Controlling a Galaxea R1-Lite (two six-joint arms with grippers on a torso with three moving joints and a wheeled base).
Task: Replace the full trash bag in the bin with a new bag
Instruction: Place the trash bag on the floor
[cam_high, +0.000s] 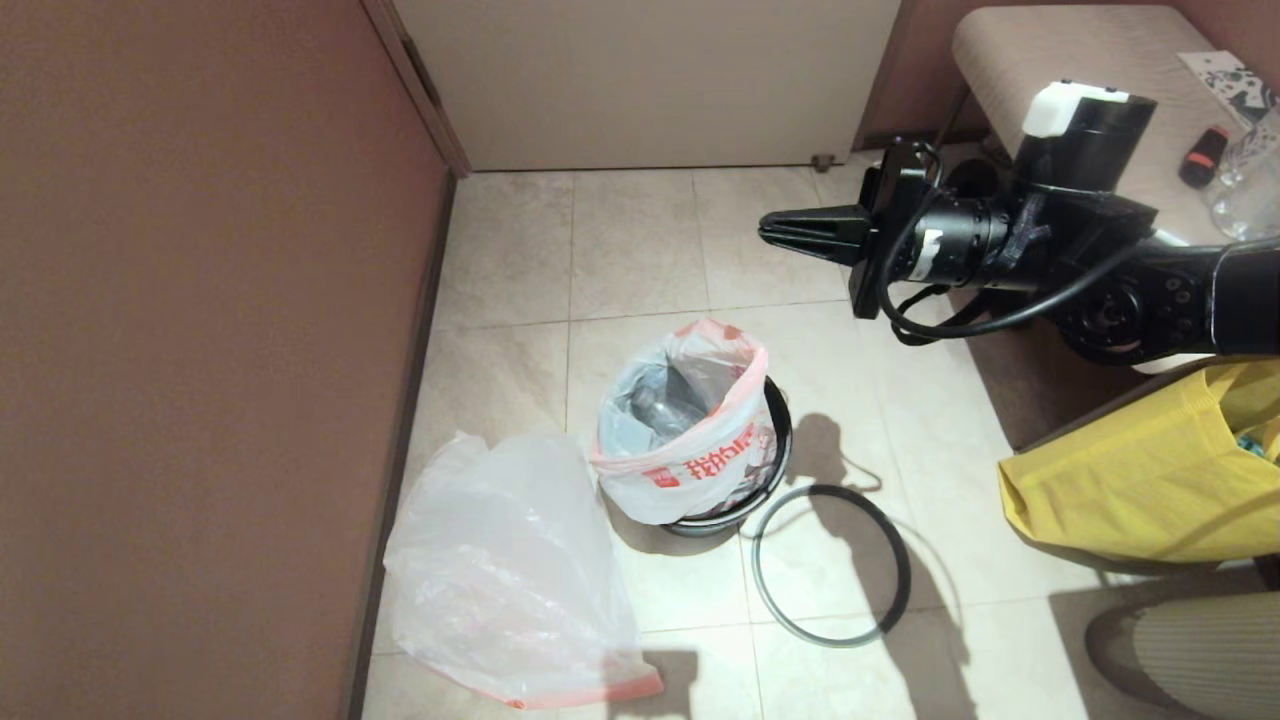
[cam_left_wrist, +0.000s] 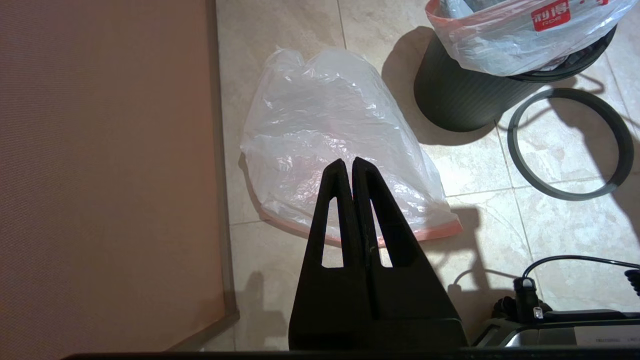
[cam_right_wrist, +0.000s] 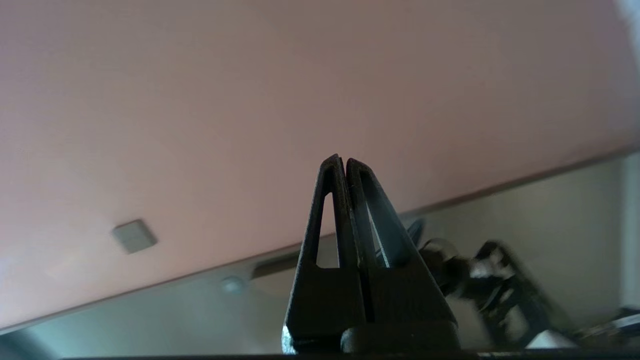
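Head view: the bin (cam_high: 735, 500) stands on the tiled floor (cam_high: 640, 250), and the full bag (cam_high: 690, 430) sits in it, its mouth open and its red-printed side draped over the rim. The grey hoop (cam_high: 830, 565) lies flat on the floor, just beside the bin. The new bag (cam_high: 505, 575) lies spread on the floor on the bin's other side, near the wall (cam_high: 200, 300). The right gripper (cam_high: 775, 228) is raised well above the floor, pointing level, its jaws pressed together and empty. A yellow bag (cam_high: 1140, 480) sits at the right edge.

Left wrist view: the left gripper (cam_left_wrist: 348, 162) hangs over the new bag (cam_left_wrist: 330, 125), jaws pressed together, holding nothing. Bin (cam_left_wrist: 460, 95) and hoop (cam_left_wrist: 570, 145) lie beyond.

Right wrist view: the right gripper (cam_right_wrist: 341, 160) faces the wall, jaws together.
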